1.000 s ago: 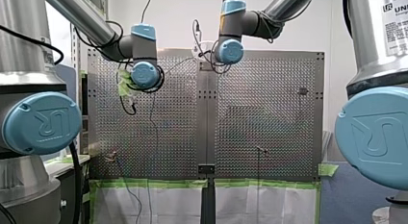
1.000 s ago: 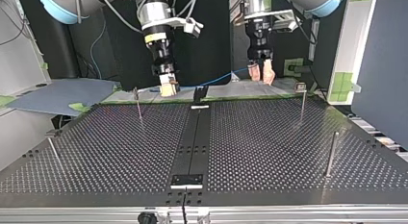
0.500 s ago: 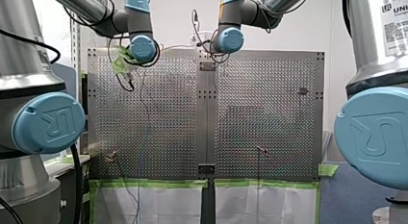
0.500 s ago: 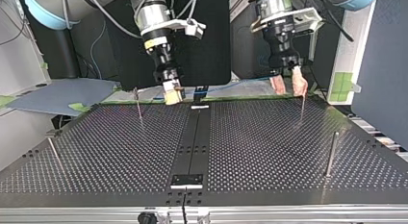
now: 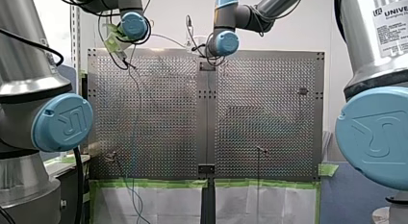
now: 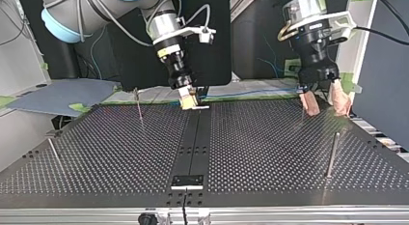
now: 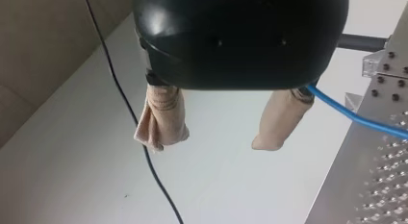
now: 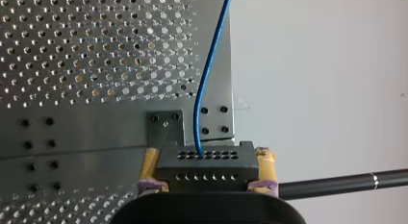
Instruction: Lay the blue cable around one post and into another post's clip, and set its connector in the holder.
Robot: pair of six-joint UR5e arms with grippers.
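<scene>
Right tool (image 8: 207,162) clamps connector (image 8: 207,175); blue cable (image 8: 204,89) runs ahead from it.

Bright, even light; perforated table (image 5: 260,113) gleams, faint shadows.

My left arm (image 5: 132,24) hangs over the desk's (image 5: 269,128) far edge, well to the view's left of its dark centre strip (image 5: 207,118). My right arm (image 5: 226,41) hangs just right of the strip, and a post (image 5: 302,92) stands further right.

Front view: high at rear, facing forward; perforated table (image 5: 260,113) fills frame centre. Top view: high, opposite edge, facing back. Wrist views: close along left gripper (image 7: 209,142), right gripper (image 8: 208,156). All share table.
</scene>
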